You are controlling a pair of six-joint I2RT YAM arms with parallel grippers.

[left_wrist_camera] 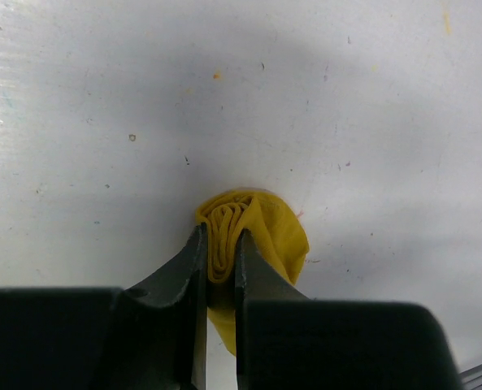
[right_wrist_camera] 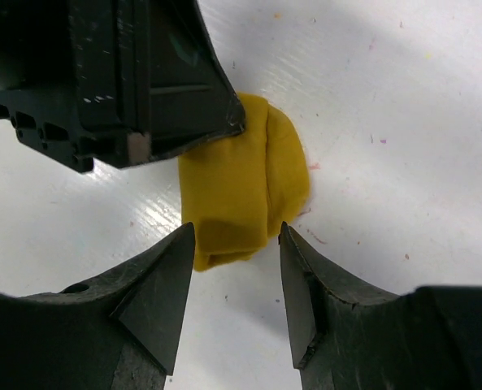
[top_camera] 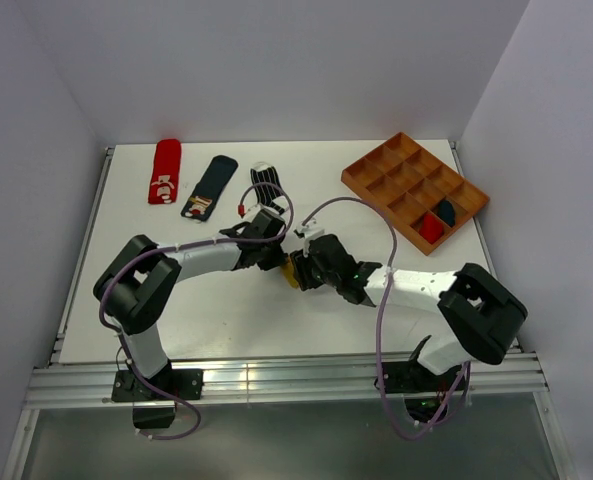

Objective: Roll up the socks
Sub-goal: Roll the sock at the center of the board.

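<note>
The yellow sock (top_camera: 292, 272) (left_wrist_camera: 253, 231) (right_wrist_camera: 241, 175) lies rolled into a tight bundle near the middle of the table (top_camera: 226, 320). At the far left, a flat red sock (top_camera: 164, 171) with white marks, a navy patched sock (top_camera: 208, 188) and a striped sock (top_camera: 265, 184) lie stretched out side by side. A rolled red sock (top_camera: 431, 229) and a rolled navy sock (top_camera: 444, 211) sit in compartments at the right end of the tray (top_camera: 386, 165).

A lab test cell: white table (top_camera: 226, 320) boxed by plain panels (top_camera: 276, 70), aluminium rail (top_camera: 296, 378) along its front.

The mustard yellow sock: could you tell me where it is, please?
In the top view the mustard yellow sock lies rolled at mid-table, pinched in the left gripper, the open right gripper straddling its end.
</note>
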